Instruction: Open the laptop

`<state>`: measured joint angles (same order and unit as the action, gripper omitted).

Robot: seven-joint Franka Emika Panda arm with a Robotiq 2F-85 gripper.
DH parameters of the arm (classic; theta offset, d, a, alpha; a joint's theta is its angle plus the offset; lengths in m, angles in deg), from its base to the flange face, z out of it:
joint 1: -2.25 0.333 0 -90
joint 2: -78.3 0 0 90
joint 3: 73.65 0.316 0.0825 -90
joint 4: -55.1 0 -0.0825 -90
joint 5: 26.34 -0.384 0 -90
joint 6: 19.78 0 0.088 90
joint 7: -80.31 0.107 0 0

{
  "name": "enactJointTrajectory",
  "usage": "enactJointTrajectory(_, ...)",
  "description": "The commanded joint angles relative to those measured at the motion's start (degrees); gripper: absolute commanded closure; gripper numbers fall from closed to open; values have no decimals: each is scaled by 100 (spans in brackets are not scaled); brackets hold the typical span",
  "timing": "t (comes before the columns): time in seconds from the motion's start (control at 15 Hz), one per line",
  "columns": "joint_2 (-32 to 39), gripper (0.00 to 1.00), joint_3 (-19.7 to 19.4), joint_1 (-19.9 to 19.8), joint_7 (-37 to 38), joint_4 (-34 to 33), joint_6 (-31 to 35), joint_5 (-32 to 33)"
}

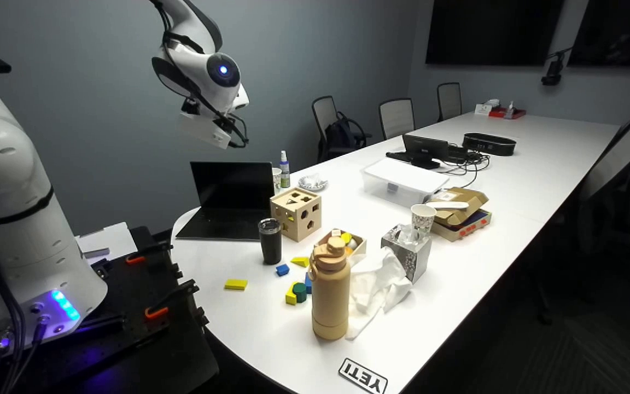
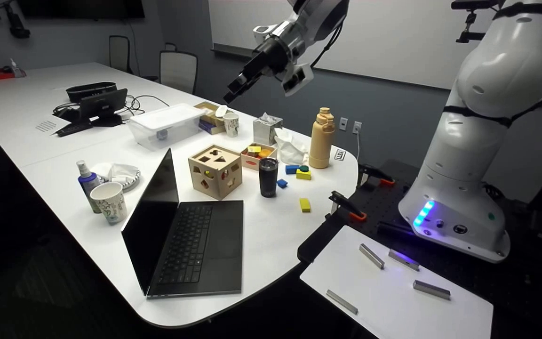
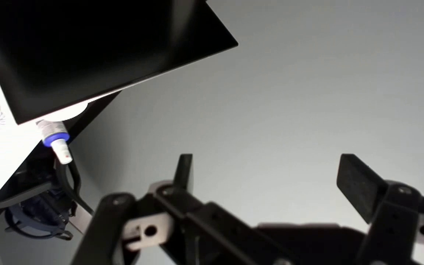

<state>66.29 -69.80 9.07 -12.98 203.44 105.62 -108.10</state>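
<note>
Closest to the wrist camera, the pincer [image 3: 267, 162] has its fingers [image 3: 359, 186] wide apart, grey wall [image 3: 289, 92] showing between them; beyond, part of the laptop [image 3: 98, 48] fills the top left. In an exterior view the pincer hangs in the air, clear of the laptop, which sits at the near end of the table [image 2: 271, 254], already open: keyboard [image 2: 187, 242] lying flat, dark screen [image 2: 153, 221] raised and leaning back from it. Just behind the screen stand a paper cup [image 2: 109, 202] and a spray bottle [image 2: 89, 182], both upright, and near them a plate [image 2: 133, 180] with a crumpled napkin [image 2: 119, 172] on it. Next past the laptop come a lone yellow block [image 2: 305, 205], a black tumbler [image 2: 268, 180] and a wooden cube [image 2: 217, 176], the tumbler standing between block and cube. Farther on are other blocks [image 2: 303, 175] set close together, a toy box [image 2: 249, 162] holding coloured pieces [image 2: 254, 150], and a tan bottle [image 2: 320, 145], upright, just beside loose tissue [image 2: 292, 149]. A tissue box [image 2: 266, 131] stands past the tissue. Then come a clear lidded bin [image 2: 167, 118], a second cup [image 2: 231, 125] and a carton [image 2: 207, 115], the cup just beside the carton. Behind these is a dark device [image 2: 105, 101], and chairs [image 2: 178, 70] stand along the table's far side.
</note>
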Motion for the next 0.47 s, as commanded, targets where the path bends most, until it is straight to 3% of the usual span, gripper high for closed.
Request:
enactJointTrajectory(0.0,-832,0,-121,-347,528,341,-251,630)
enactJointTrajectory(0.4,-1206,0,-325,-583,871,391,-598,1109)
